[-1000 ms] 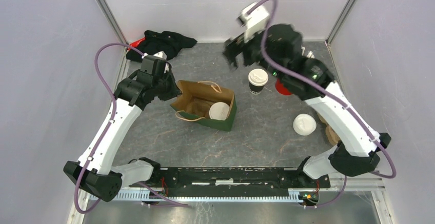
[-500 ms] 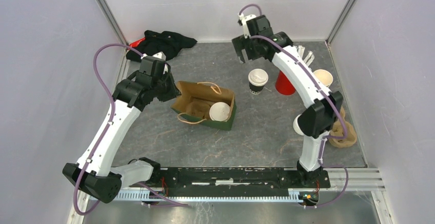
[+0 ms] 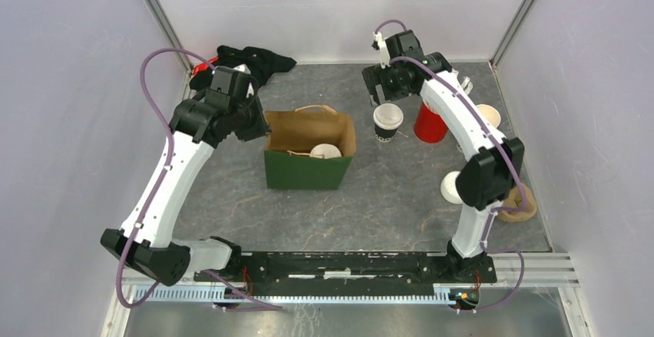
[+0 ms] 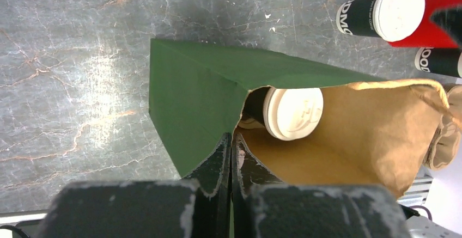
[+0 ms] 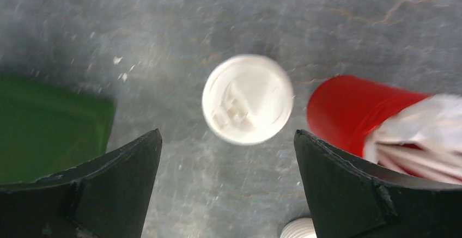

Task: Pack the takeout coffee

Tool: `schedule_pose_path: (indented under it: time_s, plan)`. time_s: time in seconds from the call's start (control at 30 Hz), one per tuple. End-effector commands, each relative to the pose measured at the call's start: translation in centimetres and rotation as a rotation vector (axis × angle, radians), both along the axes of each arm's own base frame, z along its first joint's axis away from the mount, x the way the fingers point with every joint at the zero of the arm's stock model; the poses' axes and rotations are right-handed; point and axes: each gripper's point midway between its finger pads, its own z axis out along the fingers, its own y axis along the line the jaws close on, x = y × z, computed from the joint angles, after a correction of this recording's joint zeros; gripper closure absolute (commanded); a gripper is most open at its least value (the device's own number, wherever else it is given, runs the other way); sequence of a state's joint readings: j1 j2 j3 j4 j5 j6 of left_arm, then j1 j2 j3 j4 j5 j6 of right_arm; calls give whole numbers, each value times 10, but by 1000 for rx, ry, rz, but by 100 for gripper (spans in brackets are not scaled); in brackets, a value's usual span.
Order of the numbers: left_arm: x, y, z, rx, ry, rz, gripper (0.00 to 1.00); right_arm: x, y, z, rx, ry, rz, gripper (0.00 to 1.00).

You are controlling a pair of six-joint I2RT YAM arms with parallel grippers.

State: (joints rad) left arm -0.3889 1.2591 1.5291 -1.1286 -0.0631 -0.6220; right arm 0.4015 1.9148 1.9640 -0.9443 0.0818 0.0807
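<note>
Nearest the arm bases, a third dark paper cup with a round white plastic lid (image 3: 449,189) stands on the grey marbled tabletop (image 3: 231,198), partly behind the right arm; it is still to be packed. Next out, the green paper bag (image 3: 305,175) with a brown lining stands upright, mouth up. One small dark paper cup with a round white plastic lid (image 3: 325,151) sits inside it, right of centre. The left hand (image 4: 231,140) has its fingers pressed together on the bag's left rim, pinching the paper wall. Beyond the bag and to its right, the second small dark paper cup (image 3: 387,119), also white-lidded, stands upright on the tabletop, apart from the bag and just beside a red plastic cup (image 3: 429,125). The right hand (image 5: 226,134) hovers above this cup with its fingers spread wide and nothing between them; the lid is roughly centred in the gap. Judgement: one coffee is packed and the pick of the second is in hand, so about a third of the way. The next move calls for a straight descent to straddle the cup body below the lid, then a gentle close so the paper does not buckle. Clearance on the red-cup side looks thin. After that comes a lift over the bag rim.
</note>
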Motion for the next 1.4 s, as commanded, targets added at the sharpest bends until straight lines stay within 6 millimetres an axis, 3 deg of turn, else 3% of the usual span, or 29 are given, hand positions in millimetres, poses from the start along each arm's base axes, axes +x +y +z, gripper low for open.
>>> schedule_pose_path:
  time_s: [0.0,0.13,0.23,0.37,0.43,0.53,0.73,0.83,0.93,1.03,1.13,1.23,1.37]
  plan:
    - [7,3,0,-7,64,51,94,-68,7,25,121,46,89,2]
    - [5,5,-10,-33,94,61,85,-125,-5,3,110,123,159,5]
    - [0,2,-13,-94,116,72,80,-164,3,-11,138,169,235,6]
    - [-6,-4,-18,-167,146,99,76,-211,33,-39,274,226,301,10]
    - [-12,-7,-24,-208,179,126,78,-235,55,-56,423,277,280,14]
    - [-19,-10,-23,-258,193,152,78,-256,88,-64,634,297,269,21]
    - [-31,-7,-14,-297,177,190,74,-234,113,-69,851,239,39,24]
    - [-32,-8,-11,-324,164,203,71,-224,130,-59,968,190,-44,23]
    - [-37,-10,-9,-361,166,217,69,-210,140,-59,979,174,-112,23]
    - [-46,-10,-8,-386,150,218,63,-190,137,-64,932,120,-184,23]
    - [-55,-11,-4,-410,128,193,52,-168,132,-70,867,43,-211,23]
    - [-60,-7,17,-403,40,144,37,-152,127,-78,801,-3,-204,23]
    - [-61,-1,58,-372,-106,71,26,-122,119,-84,745,-61,-203,22]
